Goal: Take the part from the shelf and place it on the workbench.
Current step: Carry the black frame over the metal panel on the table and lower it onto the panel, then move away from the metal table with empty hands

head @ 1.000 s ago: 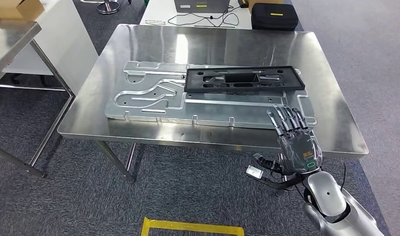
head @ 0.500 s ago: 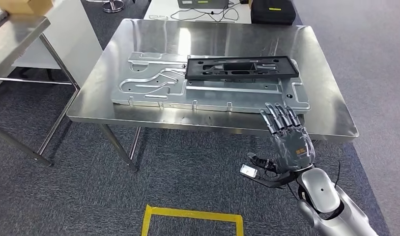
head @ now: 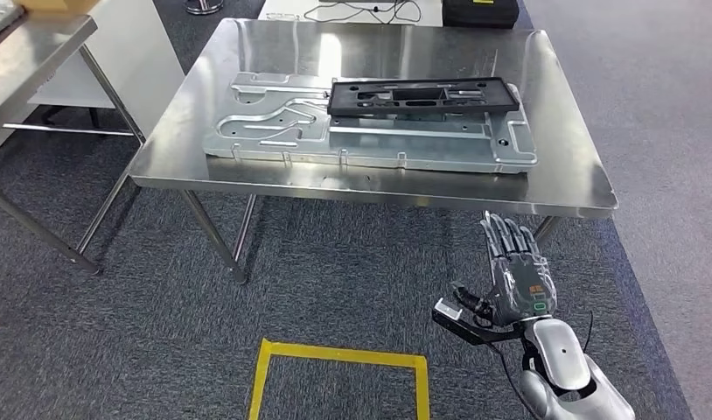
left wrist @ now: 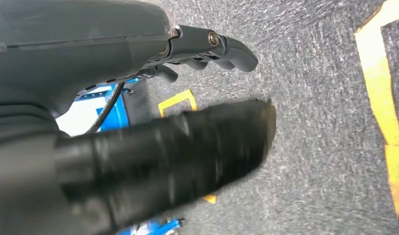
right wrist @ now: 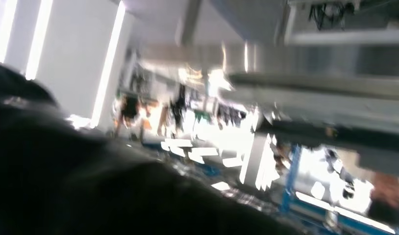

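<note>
Part, the black frame, lies flat on the silver fixture plate on our steel workbench, toward the far right of the plate. Our right hand is off the bench, over carpet just past its near edge, fingers straight and apart, holding nothing, well clear of the part. Our left hand hangs over the carpet near yellow floor tape; fingers look extended with nothing in them. Right wrist view is motion-blurred, nothing usable.
</note>
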{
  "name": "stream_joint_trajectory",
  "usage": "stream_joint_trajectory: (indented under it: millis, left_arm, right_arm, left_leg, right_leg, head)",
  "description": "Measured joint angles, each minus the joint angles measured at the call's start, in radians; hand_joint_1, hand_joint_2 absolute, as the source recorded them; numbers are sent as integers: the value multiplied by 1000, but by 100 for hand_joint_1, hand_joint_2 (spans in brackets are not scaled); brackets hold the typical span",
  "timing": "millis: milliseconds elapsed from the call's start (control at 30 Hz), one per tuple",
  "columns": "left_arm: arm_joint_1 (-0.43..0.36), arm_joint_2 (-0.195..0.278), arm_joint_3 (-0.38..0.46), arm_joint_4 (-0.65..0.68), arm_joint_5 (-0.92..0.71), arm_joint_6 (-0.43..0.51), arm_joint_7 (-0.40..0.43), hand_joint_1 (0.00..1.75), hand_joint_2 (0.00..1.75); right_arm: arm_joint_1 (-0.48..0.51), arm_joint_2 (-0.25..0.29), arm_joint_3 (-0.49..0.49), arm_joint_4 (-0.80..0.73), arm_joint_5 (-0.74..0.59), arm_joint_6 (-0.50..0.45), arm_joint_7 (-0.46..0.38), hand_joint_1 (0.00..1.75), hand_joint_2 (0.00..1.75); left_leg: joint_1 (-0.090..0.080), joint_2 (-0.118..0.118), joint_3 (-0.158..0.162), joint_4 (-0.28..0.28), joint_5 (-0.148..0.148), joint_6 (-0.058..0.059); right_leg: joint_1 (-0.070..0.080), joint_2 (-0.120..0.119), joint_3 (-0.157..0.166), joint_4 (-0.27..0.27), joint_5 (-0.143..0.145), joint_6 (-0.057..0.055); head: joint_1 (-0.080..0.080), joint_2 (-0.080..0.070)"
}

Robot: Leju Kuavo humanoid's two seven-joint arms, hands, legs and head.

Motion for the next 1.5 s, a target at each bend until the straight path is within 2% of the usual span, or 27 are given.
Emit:
stream_joint_trajectory:
  millis: [67, 133, 200, 233, 267, 300, 367, 400, 433, 533, 600, 633, 700, 767, 800, 833, 933, 1000, 1033, 1100, 1133, 1167, 1267, 1300, 1367, 1433, 1500]
  left_arm:
    - [3, 0, 4, 0, 4, 0, 0, 0, 175]
    - [5, -1, 11, 0, 11, 4, -5, 0, 175]
    - [7, -3, 18, 0, 16, 12, -21, 0, 175]
    - [10, -4, 21, 0, 18, 18, -32, 0, 175]
    - [12, -4, 24, 0, 19, 23, -43, 0, 175]
    - [13, -4, 27, 0, 19, 30, -53, 0, 175]
    - [11, -5, 34, 0, 18, 40, -67, 0, 175]
    - [9, -5, 37, -1, 17, 42, -70, 0, 175]
    - [8, -5, 40, -1, 17, 43, -73, 0, 175]
    - [7, -4, 45, -1, 18, 47, -76, 0, 175]
    - [6, -4, 51, -1, 23, 53, -77, 0, 175]
    - [5, -6, 54, -1, 26, 57, -76, 0, 175]
    - [4, -12, 63, -1, 36, 63, -69, 0, 175]
    - [7, -19, 76, -1, 53, 74, -56, 0, 175]
    - [9, -23, 83, -1, 63, 82, -51, 0, 175]
    - [10, -28, 90, -1, 72, 90, -47, 0, 175]
    - [10, -42, 111, -2, 88, 106, -41, 0, 175]
    - [9, -46, 120, -2, 90, 110, -39, 0, 175]
    - [9, -47, 123, -2, 90, 111, -39, 0, 175]
    - [12, -50, 127, -2, 91, 112, -38, 0, 175]
    - [14, -52, 128, -1, 91, 112, -37, 0, 175]
    - [16, -53, 130, -1, 92, 113, -36, 0, 175]
    - [17, -55, 138, -1, 92, 117, -29, 0, 175]
    - [17, -55, 140, -1, 90, 118, -27, 0, 175]
    - [16, -55, 141, -1, 82, 119, -28, 0, 175]
    - [14, -53, 141, -1, 70, 119, -36, 0, 175]
    - [10, -50, 140, -2, 58, 118, -48, 0, 175]
  right_arm:
    - [42, 23, -28, 33, -50, -10, -12, 0, 175]
    - [87, 52, -55, 75, -151, -2, -33, 0, 175]
    - [128, 85, -84, 140, -290, 25, -62, 0, 175]
    - [145, 106, -102, 189, -372, 44, -86, 0, 175]
    - [156, 129, -128, 256, -462, 67, -120, 0, 175]
    - [160, 157, -162, 342, -556, 90, -163, 0, 175]
    - [158, 214, -249, 551, -719, 119, -264, 0, 175]
    - [155, 237, -291, 647, -767, 124, -307, 0, 175]
    - [153, 256, -327, 728, -795, 124, -340, 0, 131]
    - [140, 298, -403, 899, -840, 166, -348, 0, 0]
    - [138, 318, -449, 983, -901, 240, -297, 0, 0]
    - [138, 328, -480, 1018, -948, 285, -254, 0, 0]
    - [140, 350, -556, 1073, -1059, 358, -151, 0, 0]
    - [140, 375, -645, 1112, -1176, 391, -70, 0, 0]
    - [140, 387, -692, 1127, -1232, 395, -53, 0, 0]
    - [140, 400, -742, 1139, -1286, 395, -49, 0, 0]
    - [135, 434, -875, 1162, -1373, 393, -62, 0, 0]
    - [131, 451, -929, 1171, -1383, 393, -65, 0, 0]
    - [130, 457, -947, 1175, -1384, 393, -66, 0, 0]
    - [130, 466, -974, 1184, -1386, 393, -68, 0, 87]
    - [129, 469, -987, 1187, -1388, 394, -70, 0, 131]
    - [128, 472, -999, 1190, -1391, 396, -71, 0, 175]
    - [127, 480, -1033, 1196, -1386, 411, -73, 0, 175]
    - [127, 482, -1038, 1198, -1374, 420, -74, 0, 175]
    - [127, 487, -1038, 1201, -1341, 447, -91, 0, 175]
    - [125, 495, -1033, 1202, -1307, 482, -131, 0, 175]
    - [123, 503, -1026, 1203, -1286, 510, -175, 0, 175]
  left_leg:
    - [4, -2, -11, 17, -19, -11]
    - [8, -4, -38, 97, -104, -18]
    - [10, -4, -63, 215, -194, -25]
    - [12, -3, -58, 248, -214, -29]
    - [13, -3, -33, 245, -213, -33]
    - [15, -3, 12, 203, -197, -36]
    - [15, -6, 129, 51, -168, -38]
    - [14, -9, 168, -9, -157, -32]
    - [12, -11, 187, -45, -157, -27]
    - [4, -7, 178, -43, -148, -5]
    - [4, -2, 176, -60, -119, 14]
    - [7, 0, 174, -76, -100, 23]
    - [14, 6, 161, -94, -70, 32]
    - [15, 9, 131, -84, -57, 32]
    - [16, 11, 114, -75, -53, 29]
    - [19, 13, 97, -64, -49, 25]
    - [29, 14, 44, -16, -44, 6]
    - [29, 11, 21, 10, -44, -12]
    - [28, 10, 17, 16, -41, -21]
    - [31, 7, 12, 22, -40, -34]
    - [34, 6, 6, 33, -58, -38]
    - [35, 4, -5, 59, -96, -39]
    - [30, 0, -39, 215, -250, -33]
    - [27, -1, -37, 259, -268, -28]
    - [18, -1, 7, 268, -234, -13]
    - [0, -3, 111, 155, -186, 16]
    - [-19, -4, 212, 8, -186, 42]
  right_leg:
    - [-1, -5, -16, -4, 16, -19]
    - [-2, -9, -37, -6, 34, -36]
    - [2, -10, -63, -4, 51, -44]
    - [4, -10, -76, -2, 59, -45]
    - [5, -10, -87, 1, 66, -44]
    - [5, -10, -97, 6, 71, -43]
    - [5, -12, -108, 17, 78, -39]
    - [6, -14, -111, 23, 80, -36]
    - [7, -15, -114, 26, 84, -33]
    - [3, -11, -120, 18, 107, -18]
    - [3, -8, -119, 8, 118, -5]
    - [4, -6, -125, 18, 102, -1]
    - [2, 0, -155, 99, 24, 5]
    - [-4, 2, -187, 215, -49, 14]
    - [-8, 2, -188, 247, -58, 20]
    - [-14, 2, -173, 249, -48, 26]
    - [-29, 2, -52, 97, -2, 48]
    - [-27, 8, -19, 36, -9, 38]
    - [-23, 11, -24, 39, -10, 25]
    - [-23, 9, -40, 40, -3, 0]
    - [-22, 8, -49, 40, 6, -9]
    - [-21, 6, -60, 38, 16, -17]
    - [-10, 3, -104, 38, 51, -30]
    - [-5, 2, -118, 39, 63, -32]
    - [6, 2, -144, 41, 85, -34]
    - [12, 2, -161, 41, 106, -35]
    - [15, 3, -171, 42, 126, -30]
  head:
    - [0, 0]
    - [0, 0]
    - [0, 0]
    - [0, 0]
    - [0, 0]
    - [0, 0]
    - [-1, 0]
    - [0, 0]
    - [0, 0]
    - [0, 0]
    - [0, 0]
    - [0, 0]
    - [1, 0]
    - [2, 0]
    - [2, 0]
    - [1, 0]
    - [2, 0]
    - [1, 0]
    - [1, 0]
    - [0, 0]
    - [0, 0]
    - [0, 0]
    - [0, 0]
    - [0, 0]
    - [0, 0]
    - [0, 0]
    - [0, 0]
